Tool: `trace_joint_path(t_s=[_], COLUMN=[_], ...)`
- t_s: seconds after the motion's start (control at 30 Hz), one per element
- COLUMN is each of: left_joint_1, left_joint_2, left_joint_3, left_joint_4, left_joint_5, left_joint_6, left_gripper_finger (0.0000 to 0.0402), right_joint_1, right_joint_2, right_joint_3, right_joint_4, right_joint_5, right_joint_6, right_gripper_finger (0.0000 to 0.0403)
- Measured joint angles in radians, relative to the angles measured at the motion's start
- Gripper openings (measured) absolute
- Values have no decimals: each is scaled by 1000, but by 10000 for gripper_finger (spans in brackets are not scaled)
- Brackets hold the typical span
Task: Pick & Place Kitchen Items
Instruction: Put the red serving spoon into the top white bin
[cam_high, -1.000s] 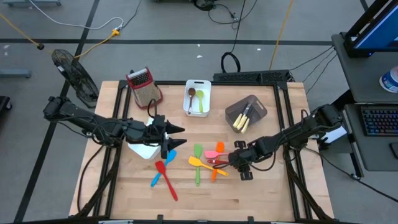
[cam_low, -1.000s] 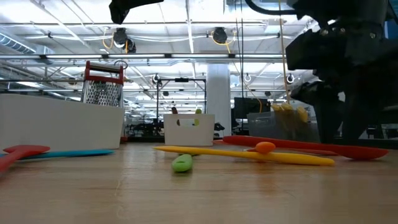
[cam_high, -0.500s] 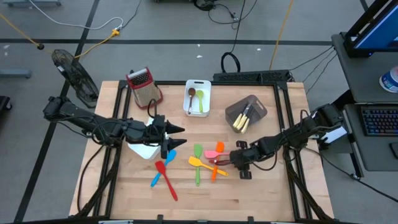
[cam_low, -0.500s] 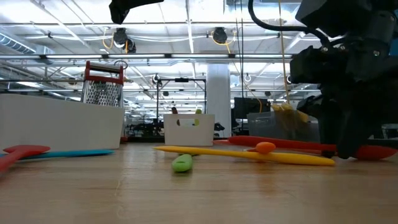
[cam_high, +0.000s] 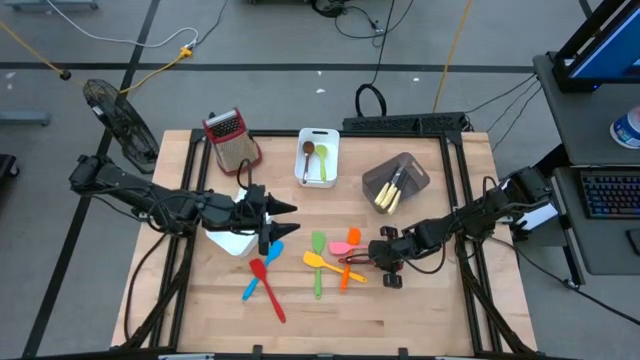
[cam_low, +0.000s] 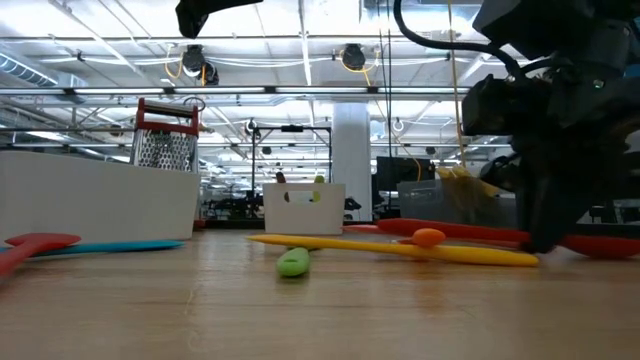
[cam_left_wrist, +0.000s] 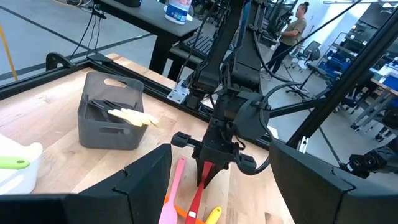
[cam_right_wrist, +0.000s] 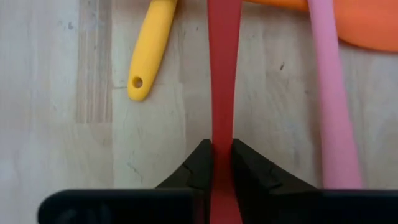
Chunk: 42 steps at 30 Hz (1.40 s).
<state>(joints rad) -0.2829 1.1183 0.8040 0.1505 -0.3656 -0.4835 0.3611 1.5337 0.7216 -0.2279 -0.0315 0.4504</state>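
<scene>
Several kitchen items lie flat on the table's middle: a red spatula (cam_high: 268, 290), a blue one (cam_high: 264, 268), a green one (cam_high: 318, 262), a yellow one (cam_high: 322, 262), an orange one (cam_high: 351, 239) and a pink one (cam_high: 340, 248). My right gripper (cam_high: 378, 258) stands at their right side, shut on a red utensil (cam_low: 450, 231). My left gripper (cam_high: 288, 210) hangs open over the right edge of a white bin (cam_high: 233, 240), with nothing between its fingers. My right gripper pinches the red utensil's thin handle (cam_right_wrist: 222, 134) between its two fingers (cam_right_wrist: 200, 165), one on each long side, partway along it. The fingers point down from above and lie across the handle. The utensil lies on the table beside the yellow handle (cam_right_wrist: 152, 53) and the pink handle (cam_right_wrist: 333, 99).
A metal grater (cam_high: 230, 138) stands at the far left. A small white bin (cam_high: 319, 157) with a spoon sits at the far middle, and a grey bin (cam_high: 397, 181) with cream utensils at the far right. Bare wood runs along the near edge.
My right gripper has shut on the red utensil's handle and has come down slightly. The utensil stays on the table.
</scene>
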Motion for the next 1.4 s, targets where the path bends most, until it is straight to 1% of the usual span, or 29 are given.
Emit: trace_joint_path(t_s=[0.23,0.47,0.57,0.7,0.83,0.9,1.03,1.17,1.23,1.4], left_joint_1=[0,0,0,1,1,1,5,8,7,8], left_joint_2=[0,0,0,0,0,0,0,0,0,23], left_joint_3=[0,0,0,0,0,0,0,0,0,-1], left_joint_4=[19,48,65,62,58,54,53,52,47,-11], left_joint_5=[0,32,32,26,27,31,51,83,105,140], left_joint_6=[-1,-27,-30,-61,-121,-147,-283,-399,-442,-549], left_gripper_finger=[273,273,273,273,273,273,273,273,273,273], right_joint_1=[3,3,3,2,1,0,-7,-11,-13,-21], right_joint_2=[-5,-6,-8,-7,-8,-8,-8,-8,-8,-8], right_joint_3=[43,201,282,375,463,499,573,634,659,691], right_joint_4=[-42,-197,-259,-363,-420,-420,-416,-401,-389,-353], right_joint_5=[-34,-18,14,102,216,260,346,426,455,459], right_joint_6=[-8,-113,-167,-247,-331,-378,-496,-657,-735,-911], right_gripper_finger=[32,32,32,32,32,32,32,32,32,32])
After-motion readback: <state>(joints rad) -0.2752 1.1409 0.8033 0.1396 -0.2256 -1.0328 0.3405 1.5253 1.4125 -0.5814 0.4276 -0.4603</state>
